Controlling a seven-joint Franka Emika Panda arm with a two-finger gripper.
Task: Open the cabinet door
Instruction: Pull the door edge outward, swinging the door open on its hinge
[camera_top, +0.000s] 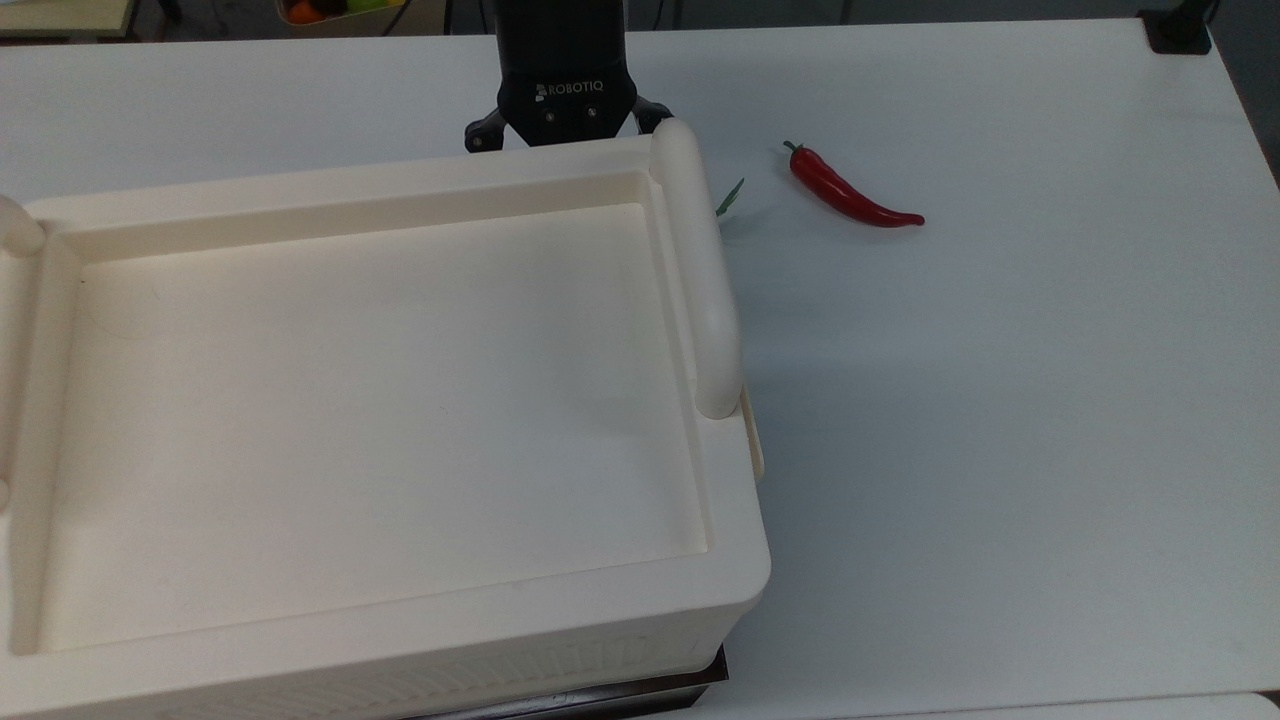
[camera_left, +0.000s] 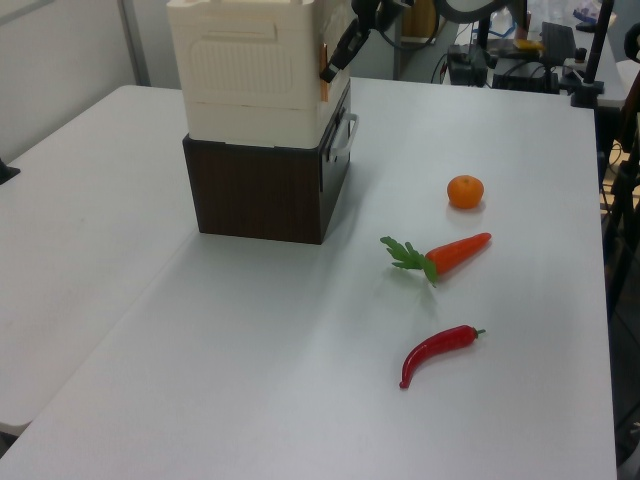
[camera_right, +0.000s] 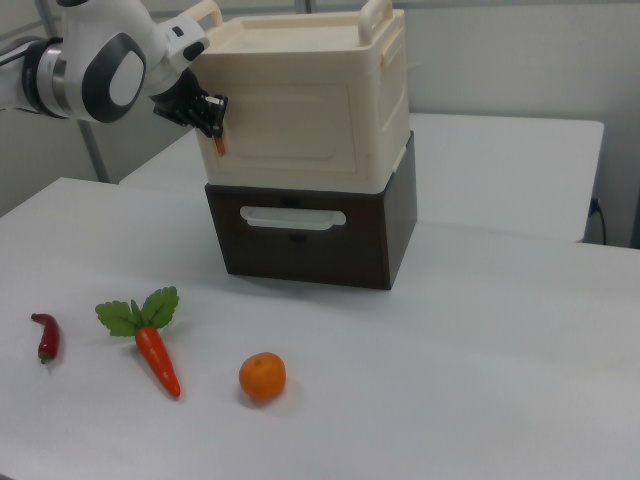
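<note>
- Cabinet door (camera_right: 290, 122) sitting flush in the front of the cabinet (camera_right: 300, 95), looks fully shut for now, brown-marked edge right at the tool.
- Tool (camera_right: 210, 113) pressed up at that edge, touching. Can't tell how wide the jaws sit or whether anything's pinched.
- Looks like the reach-and-engage step, no swing started yet.
- Next up, probably: hook that edge and pull outward in an arc around the far hinge side, without dragging the whole cabinet off the dark drawer box (camera_right: 310, 235) under it.
- Well below the tool on the counter (camera_right: 480, 380): carrot (camera_right: 155, 355), orange (camera_right: 262, 377), red chilli (camera_right: 45, 337). All well out of the way.
</note>
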